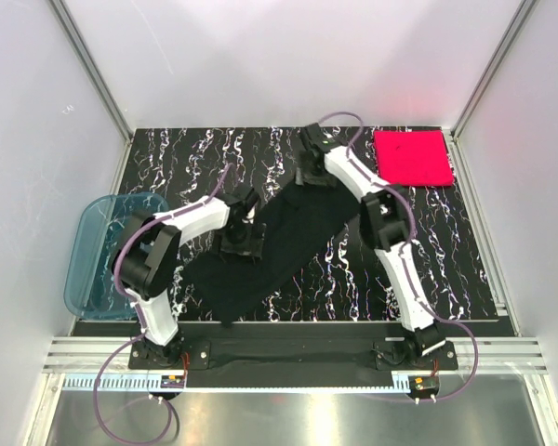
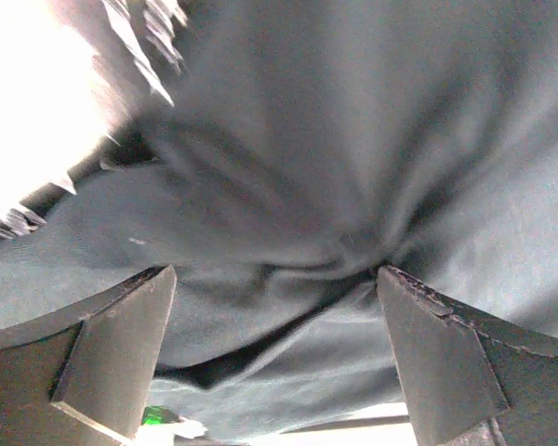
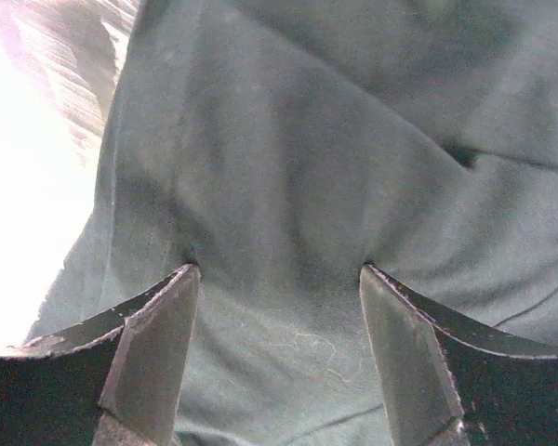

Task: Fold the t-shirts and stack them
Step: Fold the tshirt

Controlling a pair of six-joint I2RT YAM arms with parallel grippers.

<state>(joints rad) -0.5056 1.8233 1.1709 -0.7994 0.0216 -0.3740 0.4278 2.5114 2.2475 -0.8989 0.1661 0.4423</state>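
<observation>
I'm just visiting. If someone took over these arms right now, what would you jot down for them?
Left end effector: open, tips at the black shirt, gripping nothing.
Right end effector: open, at the shirt's far end.
Black shirt: a long strip lying diagonally mid-table, only partly folded.
Pink shirt: neat square, far right corner.
Done: pink shirt folded.
To do: finish folding the black shirt, then stack the two.

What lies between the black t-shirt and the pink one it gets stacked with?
No object lies there. Only the right arm itself spans the gap between the black t-shirt and the pink t-shirt.
</observation>
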